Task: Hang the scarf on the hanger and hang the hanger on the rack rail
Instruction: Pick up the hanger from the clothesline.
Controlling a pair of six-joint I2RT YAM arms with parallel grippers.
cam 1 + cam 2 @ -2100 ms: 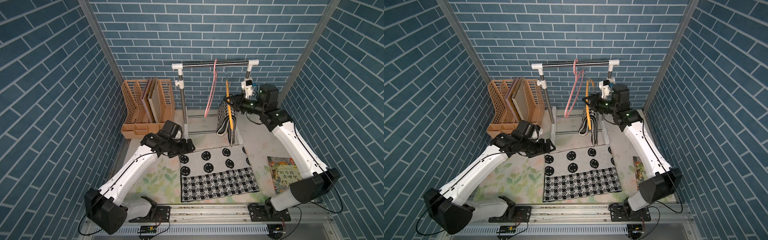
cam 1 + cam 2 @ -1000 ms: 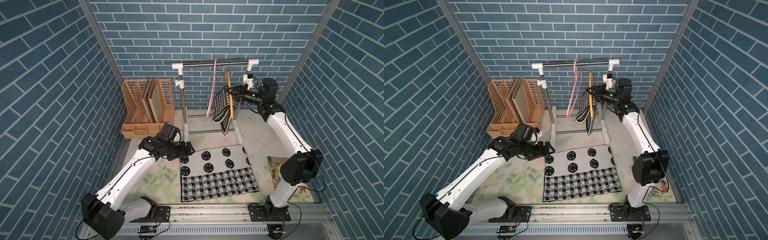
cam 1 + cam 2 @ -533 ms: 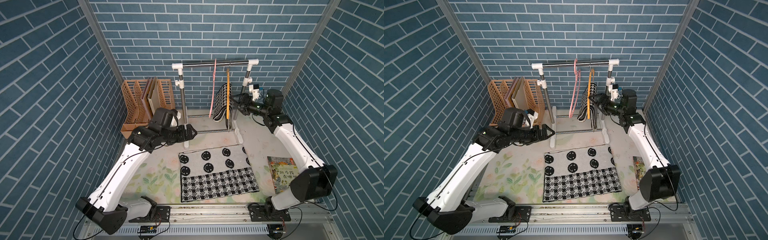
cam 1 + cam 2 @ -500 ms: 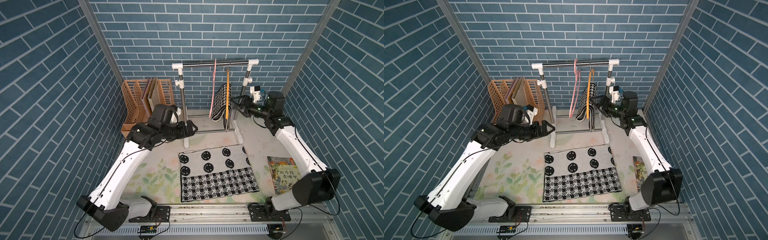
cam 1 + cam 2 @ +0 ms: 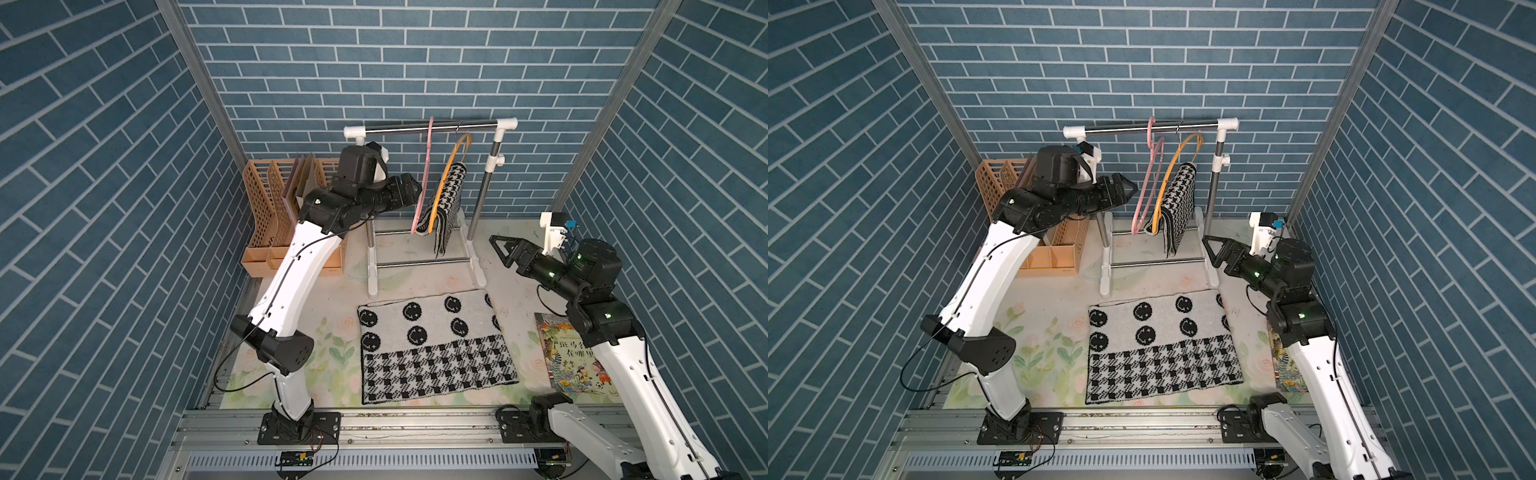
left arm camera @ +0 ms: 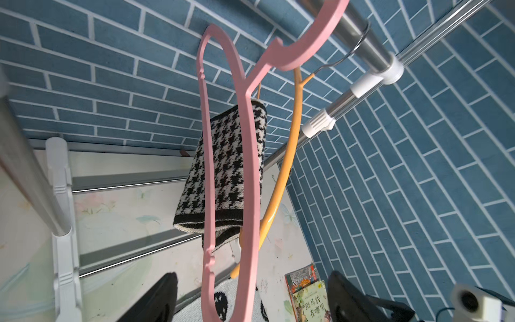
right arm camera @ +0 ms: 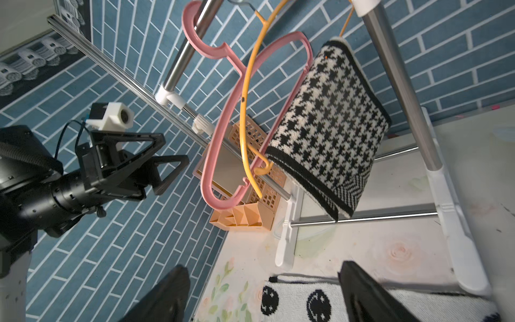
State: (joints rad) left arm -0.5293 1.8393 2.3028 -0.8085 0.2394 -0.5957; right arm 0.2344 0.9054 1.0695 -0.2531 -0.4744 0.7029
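Both stand agape and empty, the left pincer (image 5: 1133, 188) by the pink hanger (image 6: 248, 167), the right pincer (image 5: 498, 251) low on the right, while the scarf (image 7: 328, 120), soft, light and likely slippy, drapes over the orange hanger (image 7: 243, 106) on the far rail (image 5: 399, 129), best pinched at its thick fold.

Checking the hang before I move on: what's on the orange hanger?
The checked scarf is draped over the orange hanger, which hooks on the rail; both ends hang down. The hanger part under the fold is covered. The pink hanger beside it is bare.
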